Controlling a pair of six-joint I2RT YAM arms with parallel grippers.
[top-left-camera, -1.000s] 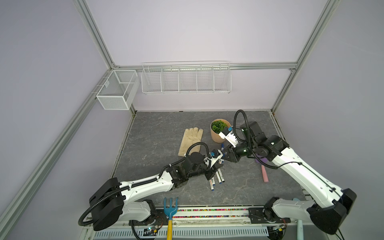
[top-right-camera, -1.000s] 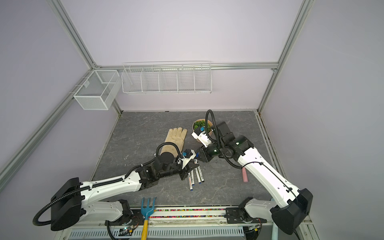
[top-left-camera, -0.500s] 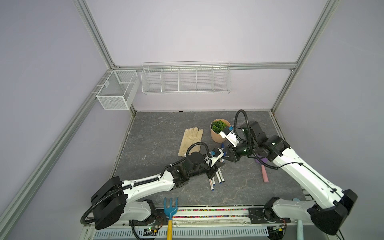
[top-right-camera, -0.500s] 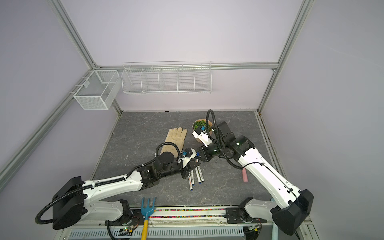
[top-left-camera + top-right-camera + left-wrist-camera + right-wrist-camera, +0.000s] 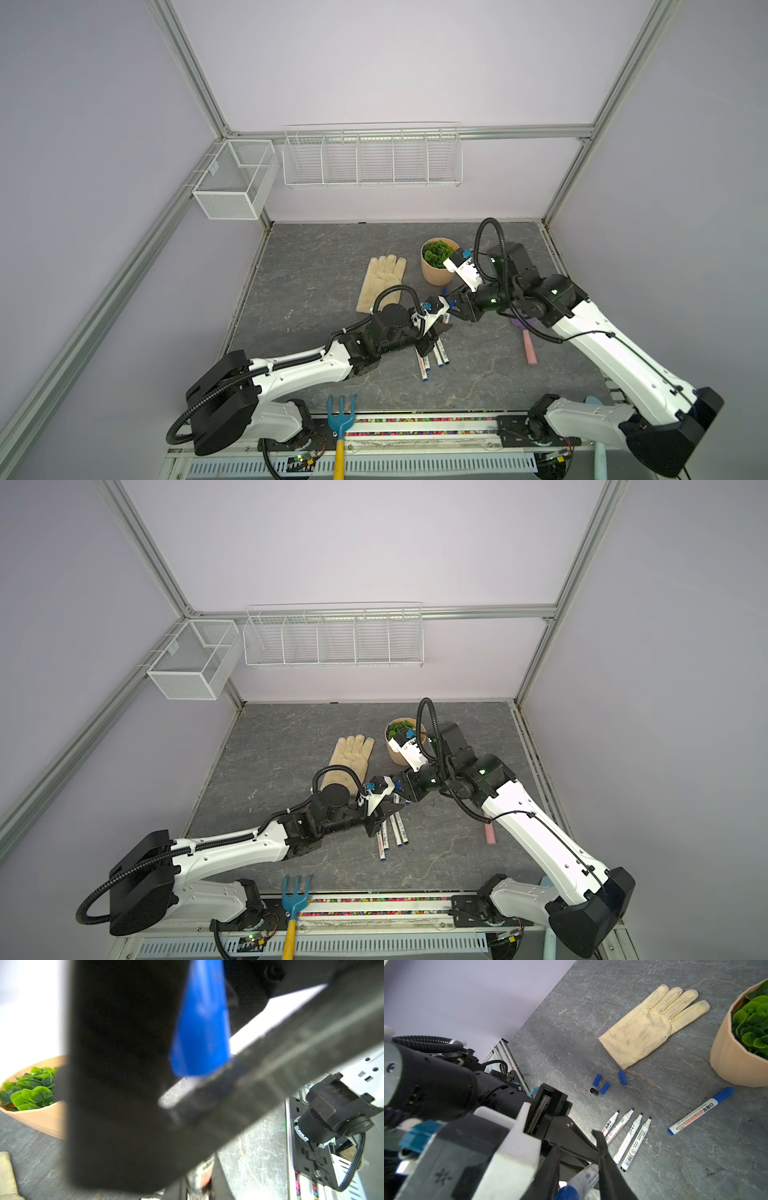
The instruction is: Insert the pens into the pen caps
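I am at the end of the second capping. My left gripper (image 5: 444, 326) is pressed together on the barrel of a whiteboard marker pen (image 5: 586, 1178), held up off the surface (image 5: 675, 1167) between my two arms. A blue cap (image 5: 200, 1022) sits on its writing end. How fully it is seated I cannot tell, as the joint is blurred in the left wrist view. My right gripper (image 5: 575, 1139) has its jaws spread to either side of that capped end, with a gap showing on one side, so I judge it no longer pinches the cap.

One finished pen (image 5: 699, 1112) lies beside the plant pot (image 5: 737, 1059). Four bare pens (image 5: 630, 1138) lie in a row, tips towards the glove (image 5: 643, 1032). Near the glove's cuff are three loose blue caps (image 5: 604, 1088) and one black cap (image 5: 594, 1091).

Next, my right arm should back straight off along the pen's axis so that its fingers do not drag the cap off. My left should then lay the pen down away from the bare row. After that I need a cap in one gripper and a bare pen in the other. The caps lie close together, so I must pick one without scattering the rest.
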